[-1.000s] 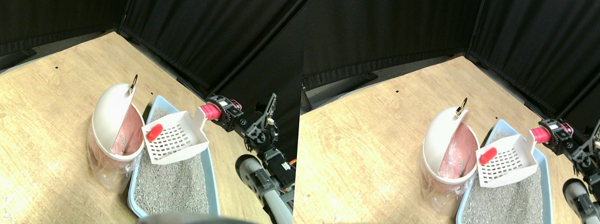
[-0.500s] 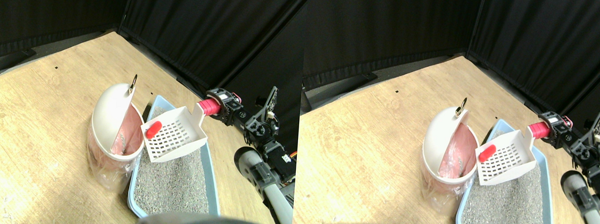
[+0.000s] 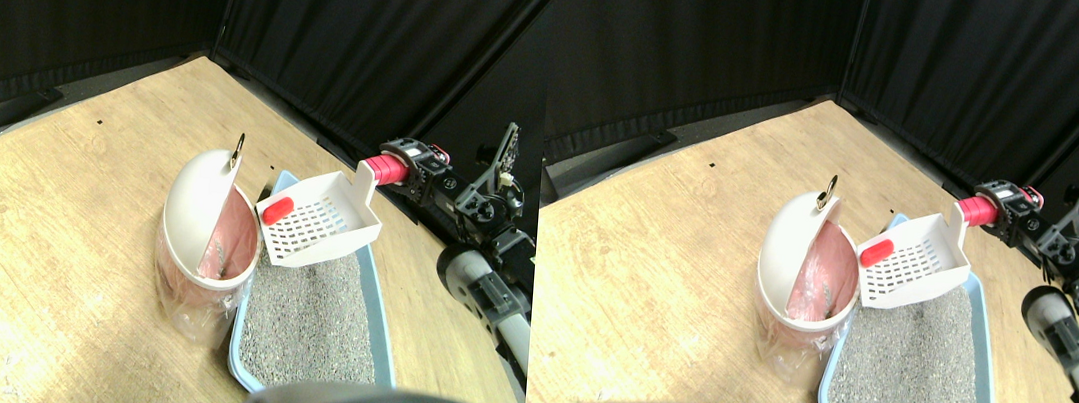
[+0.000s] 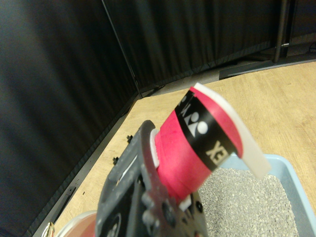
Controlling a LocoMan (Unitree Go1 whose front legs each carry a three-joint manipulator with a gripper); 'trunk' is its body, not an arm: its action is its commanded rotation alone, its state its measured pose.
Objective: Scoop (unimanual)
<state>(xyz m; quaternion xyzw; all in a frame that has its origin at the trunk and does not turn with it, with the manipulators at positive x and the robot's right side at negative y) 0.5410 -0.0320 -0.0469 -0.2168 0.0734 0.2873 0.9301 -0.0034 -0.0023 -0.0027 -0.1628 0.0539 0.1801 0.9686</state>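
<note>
The right gripper (image 3: pixel 413 175) is at about 3 o'clock in the forward view, and it looks clamped on the red wrapped handle (image 3: pixel 388 169) of the white plastic scoop with slots (image 3: pixel 317 231). In the wrist view the thick red handle (image 4: pixel 195 148) runs out of the dark jaw frame, so the jaws seem pressed tight on it.

The scoop is up in the air. Its long line runs from the gripper at 3 o'clock toward 9 o'clock. The open front of the scoop points toward the white round bin with a swing lid (image 3: pixel 198 213), which stands just beside it at 9 o'clock.

The small red oval piece (image 3: pixel 277 209) lies in the scoop, in the corner nearest the bin, close to the front lip. It looks ready to slide out if the scoop tips that way.

The bin has a pink bag (image 3: pixel 236 235) inside. Its lid is tipped up, so the mouth faces the scoop. I cannot tell what is at the bottom of the bin.

The pale blue plastic litter tray (image 3: pixel 368 300) sits on the wooden floor (image 3: pixel 27 226), under the scoop and toward 6 o'clock. It is full of grey gritty litter (image 3: pixel 310 326).

I think the scooping is done, and tipping the red piece into the bin is what is left.
</note>
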